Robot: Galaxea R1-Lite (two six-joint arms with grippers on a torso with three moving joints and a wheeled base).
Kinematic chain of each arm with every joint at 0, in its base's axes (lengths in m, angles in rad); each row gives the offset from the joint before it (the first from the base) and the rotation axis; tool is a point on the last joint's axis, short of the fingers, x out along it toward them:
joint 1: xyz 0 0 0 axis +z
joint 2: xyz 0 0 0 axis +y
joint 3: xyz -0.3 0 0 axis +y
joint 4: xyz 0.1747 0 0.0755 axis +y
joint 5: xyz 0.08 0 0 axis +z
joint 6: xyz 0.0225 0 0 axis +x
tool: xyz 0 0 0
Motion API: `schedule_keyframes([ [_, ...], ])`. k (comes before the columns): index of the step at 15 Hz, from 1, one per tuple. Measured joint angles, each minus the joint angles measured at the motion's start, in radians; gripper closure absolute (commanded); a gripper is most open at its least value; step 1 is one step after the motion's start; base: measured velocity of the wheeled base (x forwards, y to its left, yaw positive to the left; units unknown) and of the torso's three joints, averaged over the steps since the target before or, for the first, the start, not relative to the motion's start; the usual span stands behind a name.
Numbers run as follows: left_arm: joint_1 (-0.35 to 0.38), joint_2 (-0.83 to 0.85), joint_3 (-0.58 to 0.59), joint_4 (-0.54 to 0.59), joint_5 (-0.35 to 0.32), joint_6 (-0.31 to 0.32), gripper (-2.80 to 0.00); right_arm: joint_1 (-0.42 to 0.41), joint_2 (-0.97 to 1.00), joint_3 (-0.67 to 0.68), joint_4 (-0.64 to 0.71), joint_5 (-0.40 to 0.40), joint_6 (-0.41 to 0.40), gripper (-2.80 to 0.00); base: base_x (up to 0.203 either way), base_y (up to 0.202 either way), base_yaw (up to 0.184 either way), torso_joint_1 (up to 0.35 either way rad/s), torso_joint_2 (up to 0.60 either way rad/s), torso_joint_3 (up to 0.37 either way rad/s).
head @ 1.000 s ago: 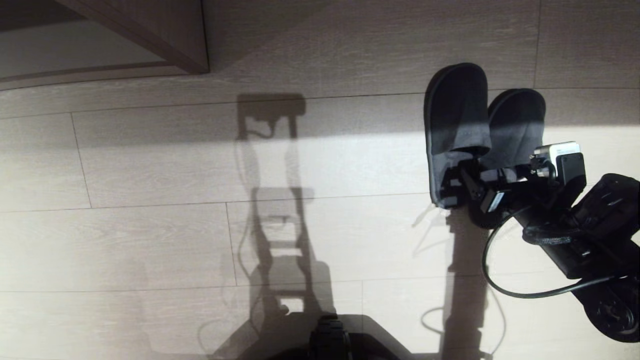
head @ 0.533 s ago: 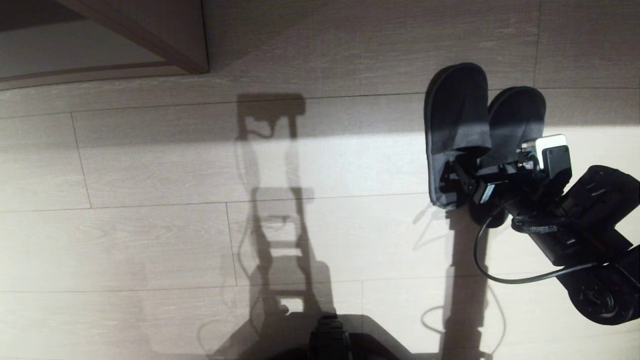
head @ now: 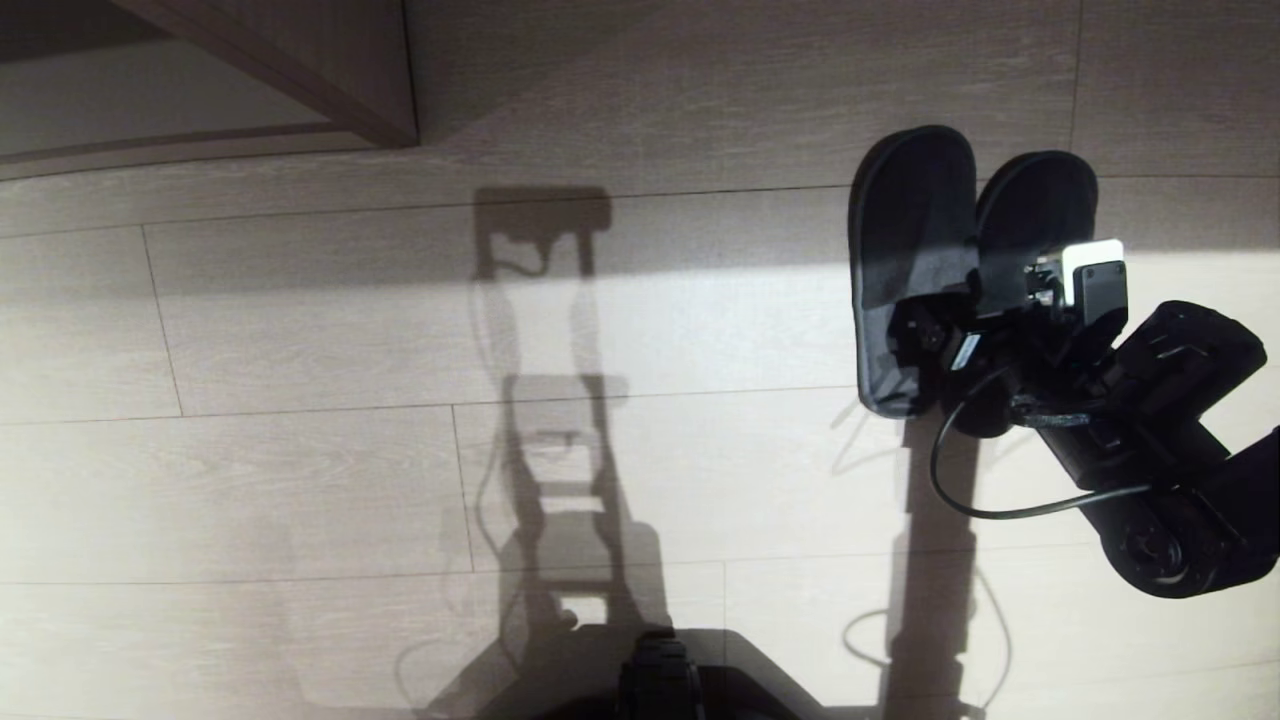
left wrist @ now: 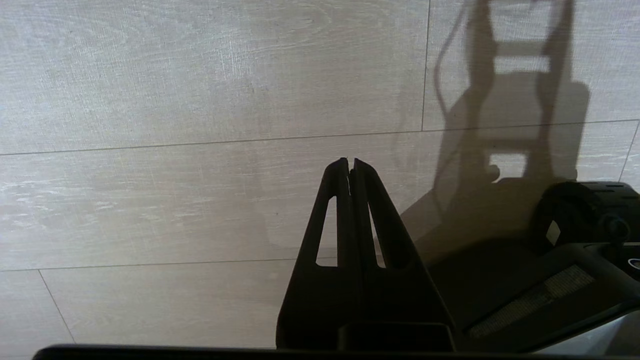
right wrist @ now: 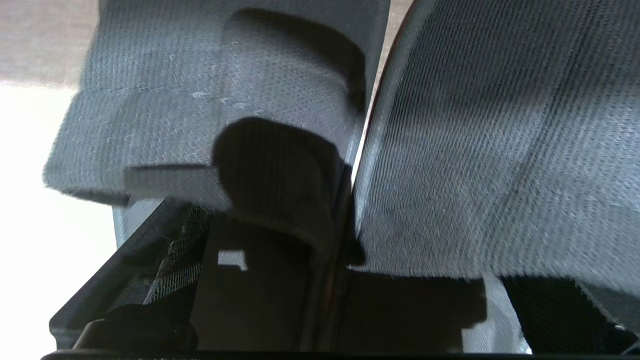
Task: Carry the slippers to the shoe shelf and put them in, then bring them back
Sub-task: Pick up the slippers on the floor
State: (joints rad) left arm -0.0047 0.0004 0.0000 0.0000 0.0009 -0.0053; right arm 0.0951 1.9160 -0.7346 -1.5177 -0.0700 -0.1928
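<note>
- Right gripper [head: 925,335]: spread wide, one finger [right wrist: 165,260] reaching under a strap; its tips are hidden by fabric.
- Slippers [head: 915,240]: laid side by side on the wooden floor [head: 300,330], touching; weave visible only in the right wrist view.
- Left gripper [left wrist: 350,165]: closed, seen only in the left wrist view.
- Shoe shelf [head: 330,95]: cut off at the far left corner.

Head view steeply down at floor [head: 300,330], right wrist seemingly pressed against slippers [right wrist: 475,150]

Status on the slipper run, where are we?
Done: nothing visibly; the slippers lie side by side on the floor, right of the shoe shelf. In hand: right end effector, open, pushed in at their heel ends. Left: grasp, shelving, return. Left end effector is shut, idle.
</note>
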Motion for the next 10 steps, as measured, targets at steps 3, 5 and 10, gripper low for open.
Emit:
schedule_keyframes([
  [3,0.000,0.000,0.000,0.000,-0.001,0.000,0.00,-0.001,0.014,-0.038,0.001,0.000,0.007,-2.80,0.000,0.000,0.000,0.000,0.00,0.000],
  [5,0.000,0.000,0.000,0.000,-0.001,0.000,0.00,-0.006,0.023,-0.074,0.002,0.002,0.015,-2.80,0.000,0.000,0.000,0.000,0.00,0.000],
  [10,0.000,0.000,0.000,0.000,-0.001,0.000,0.00,-0.011,0.042,-0.121,0.002,0.007,0.034,0.00,0.000,0.000,0.000,0.000,0.00,0.000],
])
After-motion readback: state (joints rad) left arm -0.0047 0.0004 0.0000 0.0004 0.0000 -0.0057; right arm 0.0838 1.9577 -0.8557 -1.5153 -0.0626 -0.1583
